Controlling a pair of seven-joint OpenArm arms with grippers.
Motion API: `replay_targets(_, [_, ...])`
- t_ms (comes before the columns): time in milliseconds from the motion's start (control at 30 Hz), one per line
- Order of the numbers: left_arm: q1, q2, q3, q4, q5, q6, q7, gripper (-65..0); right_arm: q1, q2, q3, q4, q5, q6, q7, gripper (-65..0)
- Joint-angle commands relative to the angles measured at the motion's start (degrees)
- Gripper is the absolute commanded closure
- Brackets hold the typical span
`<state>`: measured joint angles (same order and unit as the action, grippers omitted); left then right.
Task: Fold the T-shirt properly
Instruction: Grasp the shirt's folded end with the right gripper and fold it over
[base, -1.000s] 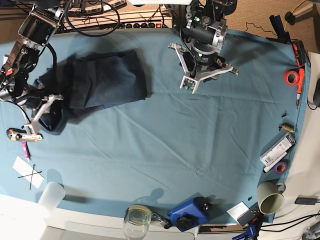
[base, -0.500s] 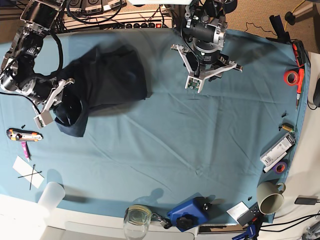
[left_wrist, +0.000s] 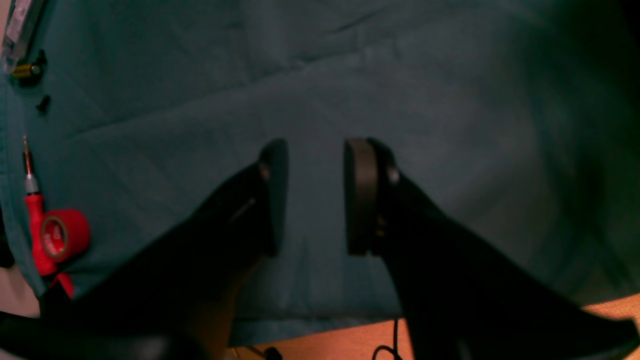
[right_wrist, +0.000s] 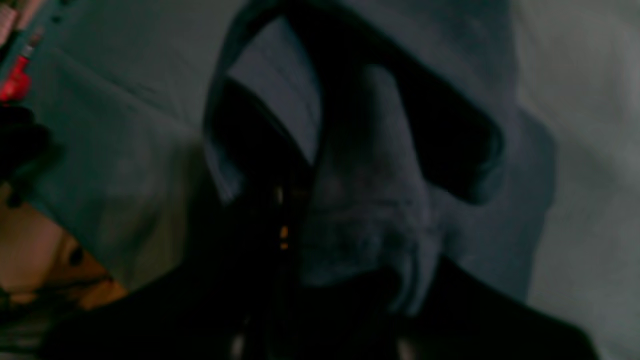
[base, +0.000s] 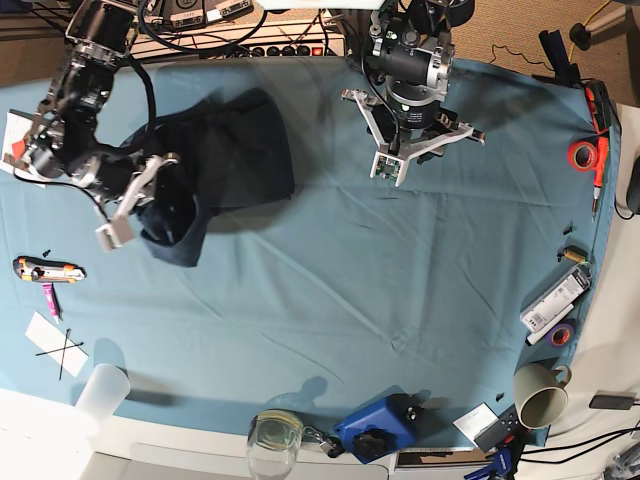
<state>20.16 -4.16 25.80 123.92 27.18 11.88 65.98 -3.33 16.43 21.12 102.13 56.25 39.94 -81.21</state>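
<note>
Teal cloth (base: 380, 280) covers the tabletop. On the right arm's side the dark T-shirt (base: 225, 150) lies bunched, one edge lifted, gripped in the closed right pincer (base: 150, 205). Left pincer (base: 420, 150) hovers open and empty over bare cloth. Its wrist view shows red tape (left_wrist: 62, 235) beside a screwdriver (left_wrist: 32, 210).

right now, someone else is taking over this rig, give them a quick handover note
Right gripper: jaws shut on an edge of the T-shirt, lifting it off the table cloth.
Left gripper: jaws open, empty, over bare cloth away from the shirt.
T-shirt: bunched at the far corner on the right arm's side.
Done: no neat fold.
Left: spread it flat, then fold it.
</note>
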Motion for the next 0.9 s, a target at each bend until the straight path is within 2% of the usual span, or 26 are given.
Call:
replay_targets(0, [0.02, 0.20, 0.15, 1.14, 0.72, 0.35, -0.96, -17.8, 0.79, 0.72, -0.85, 0.94, 0.52, 0.06, 1.21, 0.0])
replay_targets(67, [0.04, 0.22, 0.15, 1.14, 0.72, 0.35, -0.96, -17.8, 0.76, 0.72, -2.82, 0.94, -0.20, 0.06, 1.21, -2.0])
replay_targets(133, [0.02, 0.22, 0.15, 1.14, 0.72, 0.35, -1.05, -17.8, 0.76, 0.72, -4.85, 0.94, -0.17, 0.06, 1.21, -13.4])
replay_targets(200, [0.02, 0.20, 0.15, 1.14, 0.72, 0.35, -1.05, -17.8, 0.76, 0.72, -7.08, 0.94, -0.13, 0.06, 1.21, -18.6])
replay_targets(367, [0.02, 0.20, 0.15, 1.14, 0.74, 0.35, -1.05, -17.8, 0.81, 0.72, -12.98, 0.96, 1.73, 0.06, 1.21, -18.6])
replay_targets(533, [0.02, 0.20, 0.15, 1.14, 0.76, 0.35, -1.09, -17.8, 0.83, 0.70, -14.23, 2.93, 6.14, 0.06, 1.21, -18.6])
replay_targets(767, [0.04, 0.20, 0.15, 1.11, 0.74, 0.35, -1.31, -17.8, 0.81, 0.74, -14.23, 4.33, 0.87, 0.06, 1.21, -18.6])
replay_targets(867, [0.20, 0.22, 0.15, 1.11, 0.74, 0.35, -1.49, -17.8, 0.90, 0.72, -14.21, 4.39, 2.01, 0.06, 1.21, -18.6])
